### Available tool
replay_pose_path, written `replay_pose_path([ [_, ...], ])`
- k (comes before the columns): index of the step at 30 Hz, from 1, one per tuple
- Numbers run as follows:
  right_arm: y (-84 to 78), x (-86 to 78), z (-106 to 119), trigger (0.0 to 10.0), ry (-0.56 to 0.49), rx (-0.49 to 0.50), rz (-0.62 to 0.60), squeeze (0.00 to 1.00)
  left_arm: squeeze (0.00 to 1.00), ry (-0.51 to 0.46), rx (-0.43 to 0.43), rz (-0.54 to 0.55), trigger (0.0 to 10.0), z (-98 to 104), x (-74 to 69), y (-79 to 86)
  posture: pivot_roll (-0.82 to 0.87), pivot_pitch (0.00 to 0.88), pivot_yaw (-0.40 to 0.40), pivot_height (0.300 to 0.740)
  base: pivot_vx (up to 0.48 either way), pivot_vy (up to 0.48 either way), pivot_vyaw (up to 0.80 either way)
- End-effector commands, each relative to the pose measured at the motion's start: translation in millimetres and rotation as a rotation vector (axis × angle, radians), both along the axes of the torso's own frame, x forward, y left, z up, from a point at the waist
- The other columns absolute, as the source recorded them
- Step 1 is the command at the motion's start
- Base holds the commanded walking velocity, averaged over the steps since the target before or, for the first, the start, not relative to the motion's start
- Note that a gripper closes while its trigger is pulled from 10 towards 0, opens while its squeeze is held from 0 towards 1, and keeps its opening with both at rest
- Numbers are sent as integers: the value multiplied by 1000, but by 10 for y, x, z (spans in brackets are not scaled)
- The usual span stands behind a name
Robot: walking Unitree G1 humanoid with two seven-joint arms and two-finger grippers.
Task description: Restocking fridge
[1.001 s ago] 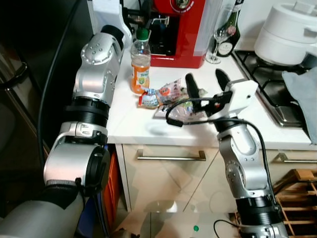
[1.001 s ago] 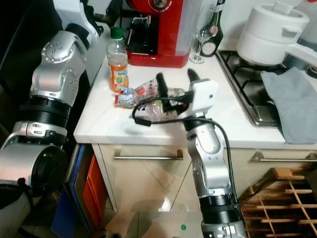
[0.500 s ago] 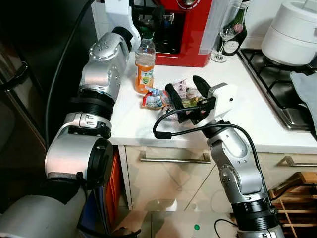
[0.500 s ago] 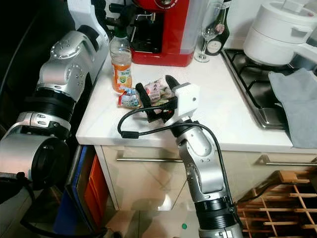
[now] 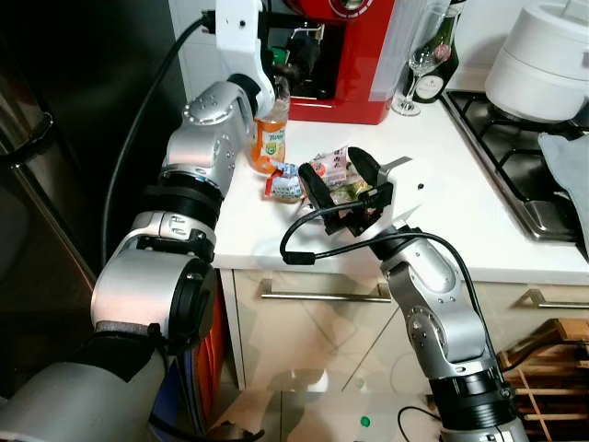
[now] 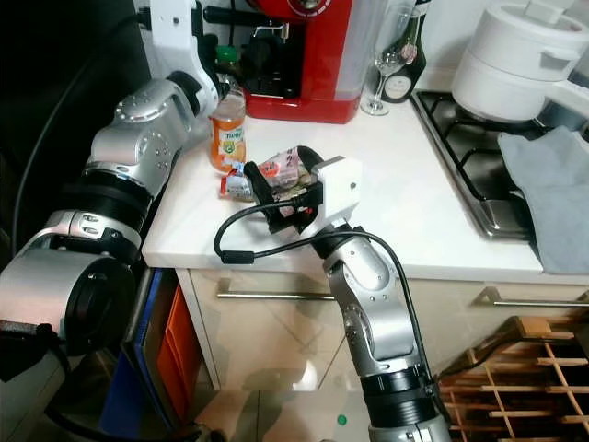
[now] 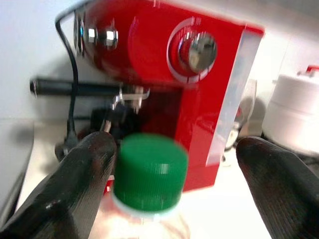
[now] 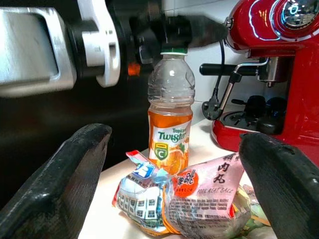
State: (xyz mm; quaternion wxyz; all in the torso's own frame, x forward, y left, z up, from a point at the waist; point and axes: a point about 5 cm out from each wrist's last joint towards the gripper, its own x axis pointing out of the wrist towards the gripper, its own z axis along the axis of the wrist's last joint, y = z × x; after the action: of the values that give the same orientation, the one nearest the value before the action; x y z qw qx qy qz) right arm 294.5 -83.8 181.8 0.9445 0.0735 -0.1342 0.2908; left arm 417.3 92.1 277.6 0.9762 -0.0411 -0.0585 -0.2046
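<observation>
An orange juice bottle [image 5: 268,143] with a green cap [image 7: 149,170] stands on the white counter [image 5: 433,230] in front of the red coffee machine. My left gripper [image 7: 177,147] is open at the bottle's top, the cap between its fingers and closer to one of them. A pile of snack packets [image 8: 202,196], one of them blue [image 8: 140,190], lies just right of the bottle. My right gripper [image 5: 340,180] is open and low over the packets, its fingers on either side of the pile. I cannot tell whether they touch it.
The red coffee machine [image 5: 336,55] stands behind the bottle, with a wine glass [image 5: 419,64] and a dark bottle [image 5: 444,51] to its right. Farther right are a hob [image 5: 511,152], a white pot [image 5: 543,60] and a grey cloth [image 5: 569,180]. The dark fridge [image 5: 55,138] is at left.
My left gripper has come in around the bottle's cap. My right gripper has dropped and moved left over the snack packets. The view has shifted slightly.
</observation>
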Motion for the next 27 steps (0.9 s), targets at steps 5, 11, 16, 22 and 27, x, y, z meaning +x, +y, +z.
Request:
replay_pose_path([
  [5,-30,1,37,10000,-4,14,-2,0,0,96,4,14,10000,-168,13,-49,-87,0,-31,740,0,0,0],
  [11,-30,17,24,10000,2,11,2,0,0,125,6,23,10000,-266,11,-60,-81,0,-36,740,0,0,0],
  [16,-29,31,22,10000,3,8,5,0,0,173,51,-23,10000,-382,-9,-131,-79,0,-36,740,0,0,0],
  [22,-27,47,23,10000,3,8,4,0,0,213,88,27,0,-536,-11,-74,-80,0,-34,740,0,0,0],
  [27,-27,49,17,10000,6,8,0,0,0,211,59,51,0,-575,-17,-42,-84,0,-33,740,0,0,0],
])
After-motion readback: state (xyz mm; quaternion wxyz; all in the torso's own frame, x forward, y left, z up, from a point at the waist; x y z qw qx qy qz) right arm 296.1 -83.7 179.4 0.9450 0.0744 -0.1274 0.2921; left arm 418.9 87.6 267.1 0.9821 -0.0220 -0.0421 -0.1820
